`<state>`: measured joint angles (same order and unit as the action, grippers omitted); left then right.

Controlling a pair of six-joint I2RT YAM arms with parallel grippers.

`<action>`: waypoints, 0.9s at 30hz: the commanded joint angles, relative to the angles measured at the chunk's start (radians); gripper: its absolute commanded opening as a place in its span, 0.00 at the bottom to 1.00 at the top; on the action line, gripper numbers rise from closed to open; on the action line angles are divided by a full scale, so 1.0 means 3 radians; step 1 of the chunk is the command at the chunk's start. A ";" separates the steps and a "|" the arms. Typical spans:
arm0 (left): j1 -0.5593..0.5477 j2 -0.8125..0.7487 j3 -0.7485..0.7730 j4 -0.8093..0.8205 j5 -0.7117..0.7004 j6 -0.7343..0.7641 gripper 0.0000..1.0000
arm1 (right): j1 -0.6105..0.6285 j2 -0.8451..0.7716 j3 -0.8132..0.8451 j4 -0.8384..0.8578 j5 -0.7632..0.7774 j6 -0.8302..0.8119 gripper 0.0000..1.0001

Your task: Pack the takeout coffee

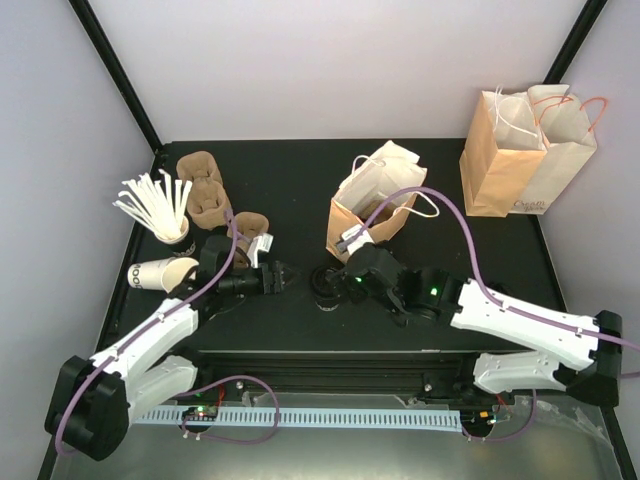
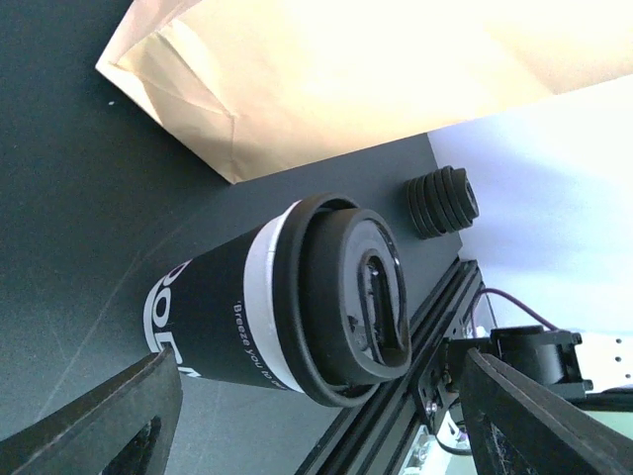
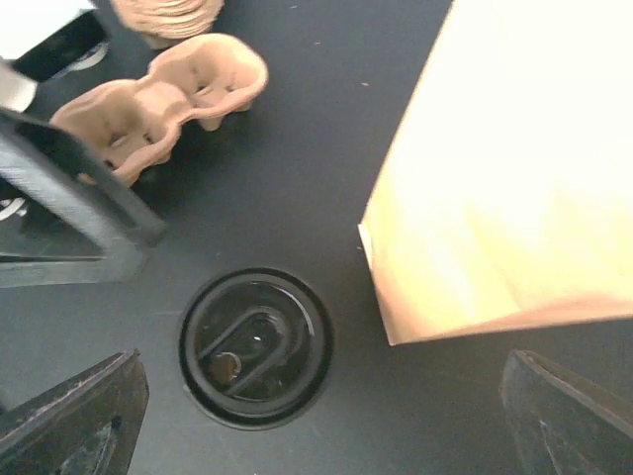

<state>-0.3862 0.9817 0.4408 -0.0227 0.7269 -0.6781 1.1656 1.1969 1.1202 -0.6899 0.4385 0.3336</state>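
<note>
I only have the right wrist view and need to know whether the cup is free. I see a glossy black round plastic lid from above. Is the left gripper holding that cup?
Observer: No. The left wrist view shows the left gripper open, its fingers short of the black-banded white paper cup with the black lid.
Operator: Is the brown paper bag beside it ready to load?
Observer: The top view shows the brown paper bag standing with its mouth open and its white handles up.
Operator: Are there other bags?
Observer: Yes, tan paper bags stand at the far right corner of the black table.
</note>
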 commanded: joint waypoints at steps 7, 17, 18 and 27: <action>0.0014 -0.0387 0.0017 -0.0139 -0.0025 0.0394 0.84 | -0.0038 -0.0643 -0.1492 0.2518 0.1346 -0.0480 1.00; 0.0006 -0.0298 0.0057 -0.0359 -0.0004 0.0501 0.84 | -0.0731 0.0106 -0.1216 0.3248 0.0725 -0.0520 1.00; 0.0004 -0.0295 0.0059 -0.0368 -0.0002 0.0512 0.84 | -0.0752 0.0167 -0.1272 0.3514 0.0609 -0.0674 1.00; 0.0005 -0.0363 0.0136 -0.0571 -0.0068 0.0582 0.84 | -0.1032 0.1026 -0.1120 0.4491 -0.0096 -0.1336 1.00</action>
<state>-0.3862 0.8894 0.4366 -0.1555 0.7147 -0.5320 0.9043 1.4399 0.7307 0.4892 0.5323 0.0044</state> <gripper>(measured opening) 0.842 0.999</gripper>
